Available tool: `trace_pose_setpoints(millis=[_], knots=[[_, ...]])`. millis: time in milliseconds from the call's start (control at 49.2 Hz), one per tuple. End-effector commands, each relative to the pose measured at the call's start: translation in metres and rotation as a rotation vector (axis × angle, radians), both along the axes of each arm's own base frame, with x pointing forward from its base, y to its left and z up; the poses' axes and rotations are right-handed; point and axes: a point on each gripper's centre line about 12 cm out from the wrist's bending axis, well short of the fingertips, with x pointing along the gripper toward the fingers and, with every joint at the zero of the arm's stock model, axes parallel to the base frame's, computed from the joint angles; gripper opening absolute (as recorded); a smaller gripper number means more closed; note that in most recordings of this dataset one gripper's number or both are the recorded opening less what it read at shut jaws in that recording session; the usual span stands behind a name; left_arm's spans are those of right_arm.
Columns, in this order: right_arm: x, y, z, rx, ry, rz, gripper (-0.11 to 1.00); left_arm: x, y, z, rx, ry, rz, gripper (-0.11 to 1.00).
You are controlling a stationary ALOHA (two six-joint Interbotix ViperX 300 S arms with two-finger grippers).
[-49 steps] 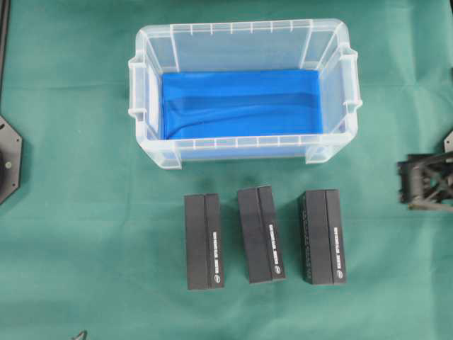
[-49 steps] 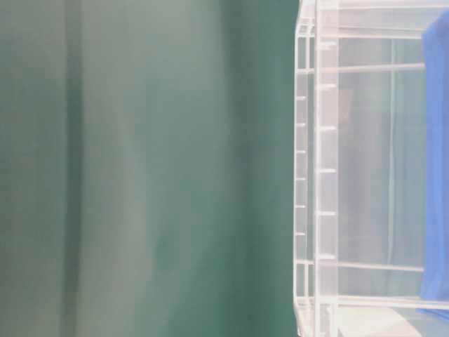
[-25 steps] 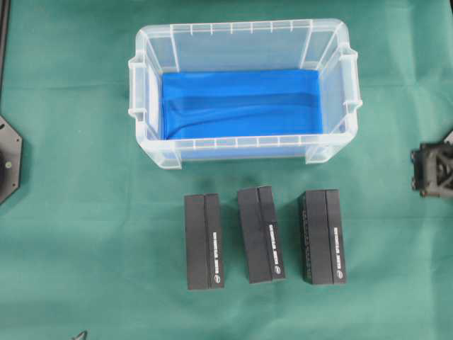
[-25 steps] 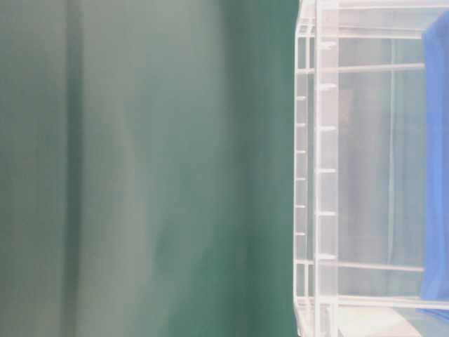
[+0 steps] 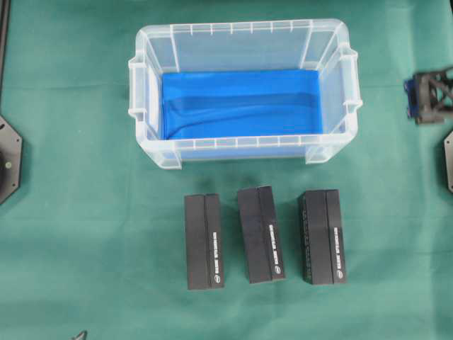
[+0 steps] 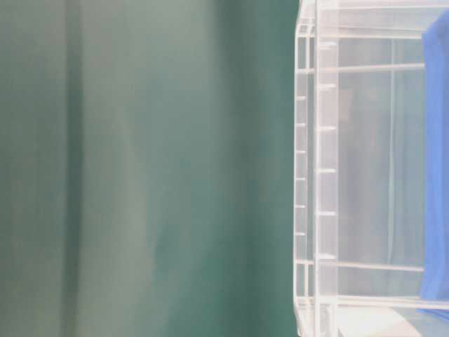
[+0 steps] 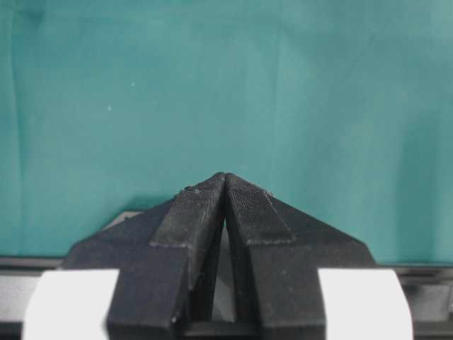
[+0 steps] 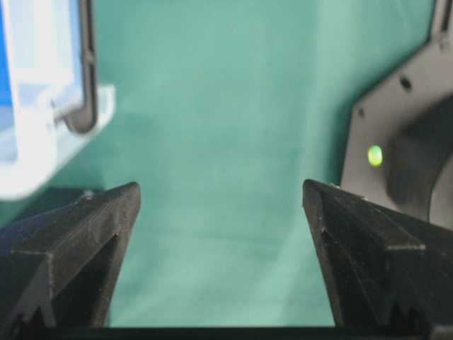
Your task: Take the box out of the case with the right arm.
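The case (image 5: 241, 28) is a clear plastic bin at the back middle of the green cloth, and only its blue lining (image 5: 241, 103) shows inside. Three black boxes (image 5: 204, 241) (image 5: 260, 234) (image 5: 323, 236) lie side by side on the cloth in front of it. My right gripper (image 5: 425, 97) hovers at the far right edge, apart from the case's right handle. In the right wrist view it (image 8: 221, 195) is open with bare cloth between the fingers and the case's corner (image 8: 42, 106) at the left. My left gripper (image 7: 225, 177) is shut on nothing over cloth.
The black arm bases sit at the left edge (image 5: 8, 159) and the right edge (image 5: 449, 152); the right one (image 8: 396, 120) shows a green light. The table-level view shows only cloth and the case's ribbed wall (image 6: 316, 168).
My right gripper has moved along the right edge toward the back, from beside the boxes' level to beside the case. It stays open. The boxes and case have not moved.
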Motion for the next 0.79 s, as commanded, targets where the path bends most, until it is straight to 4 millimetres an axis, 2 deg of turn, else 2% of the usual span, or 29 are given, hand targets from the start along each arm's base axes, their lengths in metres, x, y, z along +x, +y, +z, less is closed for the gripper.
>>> trace_pose_setpoints(millis=[0, 142, 772], knots=[[0.004, -0.014, 0.004, -0.004, -0.028, -0.001, 0.90, 0.001, 0.000, 0.003, 0.001, -0.013, -0.002, 0.00], [0.008, -0.026, 0.000, 0.005, -0.010, 0.027, 0.90, 0.001, 0.000, 0.003, 0.001, -0.013, -0.002, 0.00], [0.010, -0.025, -0.004, 0.023, 0.004, 0.040, 0.90, 0.001, 0.000, 0.003, 0.000, -0.012, 0.001, 0.00]])
